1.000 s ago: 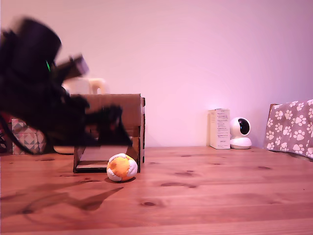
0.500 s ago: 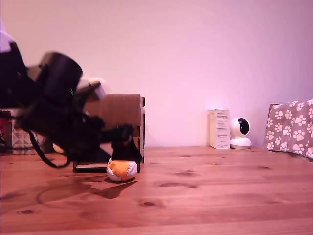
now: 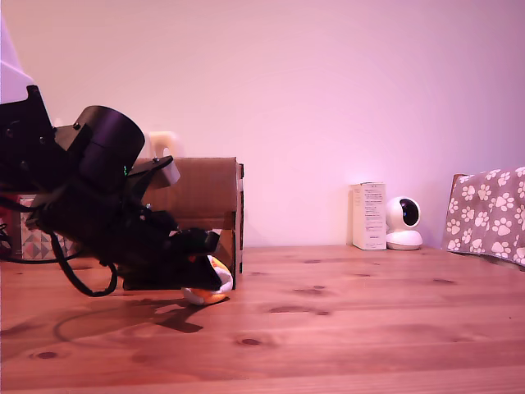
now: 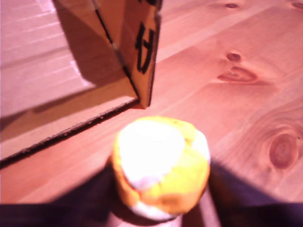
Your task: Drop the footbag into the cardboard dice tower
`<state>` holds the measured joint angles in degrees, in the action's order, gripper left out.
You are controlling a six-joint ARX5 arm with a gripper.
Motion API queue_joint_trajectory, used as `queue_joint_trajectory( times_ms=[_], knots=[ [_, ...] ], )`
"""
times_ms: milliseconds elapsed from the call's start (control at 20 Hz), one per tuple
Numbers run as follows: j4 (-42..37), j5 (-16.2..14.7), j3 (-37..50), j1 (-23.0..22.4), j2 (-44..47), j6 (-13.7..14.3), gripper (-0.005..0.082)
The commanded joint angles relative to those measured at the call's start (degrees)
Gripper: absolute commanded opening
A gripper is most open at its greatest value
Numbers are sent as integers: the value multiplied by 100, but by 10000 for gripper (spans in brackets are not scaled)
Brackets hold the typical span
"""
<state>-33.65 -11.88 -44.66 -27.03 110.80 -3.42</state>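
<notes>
On a knotty wooden table (image 3: pixel 344 328) under a pale wall (image 3: pixel 353 90), the hand (image 3: pixel 205 283) gapes around the footbag (image 4: pixel 160 166).

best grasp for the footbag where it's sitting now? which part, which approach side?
Pinch the footbag across its round middle, coming from above and from the open table side. It lies on the table close beside the cardboard dice tower, whose corner blocks that flank. The gripper is already low over it.
</notes>
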Motion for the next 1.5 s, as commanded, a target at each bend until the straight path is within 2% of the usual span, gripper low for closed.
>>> queue_joint_trajectory(
  times_ms=[0, 400, 550, 800, 900, 1050, 1300, 1450],
  knots=[
    [273, -164, 39, -9, -155, 46, 136],
    [2173, -717, 39, -9, -1851, 48, 136],
    [2524, -717, 39, -9, -2527, 50, 136],
    [2448, -649, 39, 31, -3357, 199, 136],
    [2138, -503, 39, 92, -3482, 219, 136],
    [1528, -457, -24, 317, -3462, 229, 136],
    [1696, -457, -763, 643, -3314, 240, 137],
    [2192, -490, -1495, 785, -2940, 245, 137]
  ],
)
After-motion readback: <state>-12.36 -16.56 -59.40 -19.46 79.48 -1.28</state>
